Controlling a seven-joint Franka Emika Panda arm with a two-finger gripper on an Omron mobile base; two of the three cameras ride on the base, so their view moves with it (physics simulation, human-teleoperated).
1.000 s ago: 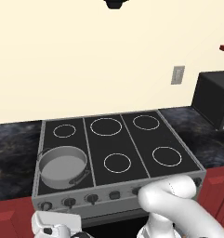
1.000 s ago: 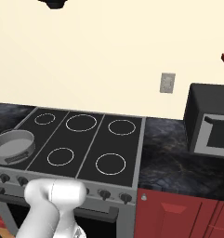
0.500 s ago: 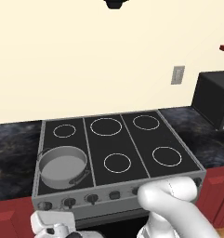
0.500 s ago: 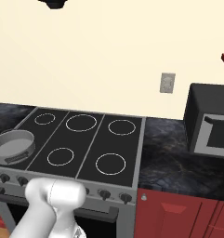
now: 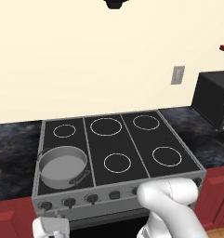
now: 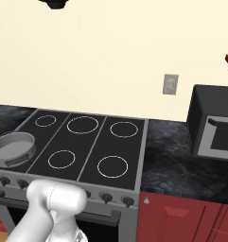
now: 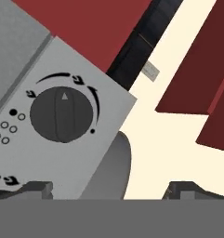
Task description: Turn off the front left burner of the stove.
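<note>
Item, far left: two-finger claw (image 7: 108, 190), seen in the hand view with its dark fingertips (image 7: 36, 188) standing wide apart at the lower edge. Nothing lies between them; they touch nothing.

Item, up and left of the claw's midpoint in that view: round dark grey knob (image 7: 61, 114) with a small pale pointer mark, set on the light grey metal control panel (image 7: 108, 104) and ringed by black arc markings. It sits near the left fingertip but apart from it, off the line between the two tips.

Item, beyond the panel's right edge: dark red cabinet fronts (image 7: 197, 69), well clear of the claw.

Item, above the claw in the left base view: round grey metal pan (image 5: 62, 166), resting on the front left ring.

Item: wide grey metal stove (image 5: 118, 144) with black glass top in three panels, extending to the right of the claw, a row of small dark knobs along its front.

Status: approach stage, judged. The knob is not yet gripped or turned. Remaining: centre the tips on the knob, close, rotate to off.
</note>
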